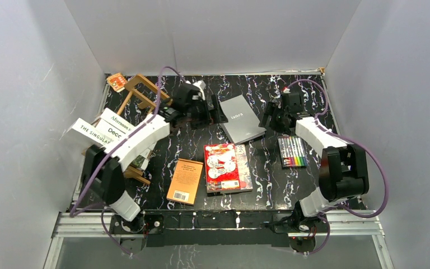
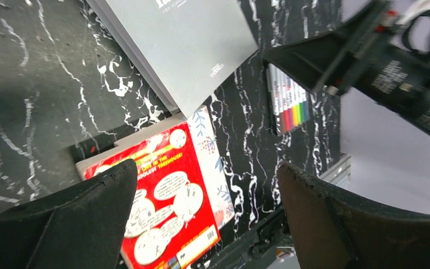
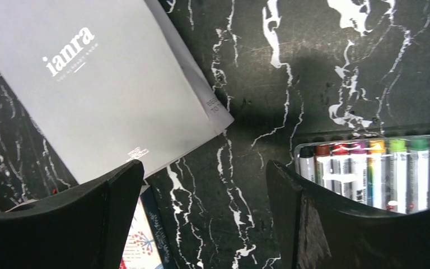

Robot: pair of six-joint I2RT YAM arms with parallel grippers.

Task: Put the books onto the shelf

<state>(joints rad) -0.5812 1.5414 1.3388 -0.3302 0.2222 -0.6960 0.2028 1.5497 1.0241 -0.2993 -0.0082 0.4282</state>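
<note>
We see the left arm's fingers (image 2: 84, 218) and the right arm's fingers (image 3: 73, 224) spread wide and empty, flanking the grey book (image 1: 241, 119) toward the tabletop's far edge. The red illustrated book (image 1: 224, 167) and the orange paperback (image 1: 185, 181) lie toward the near edge. White books (image 1: 109, 130) rest on the wooden shelf (image 1: 145, 92) at the left edge.
</note>
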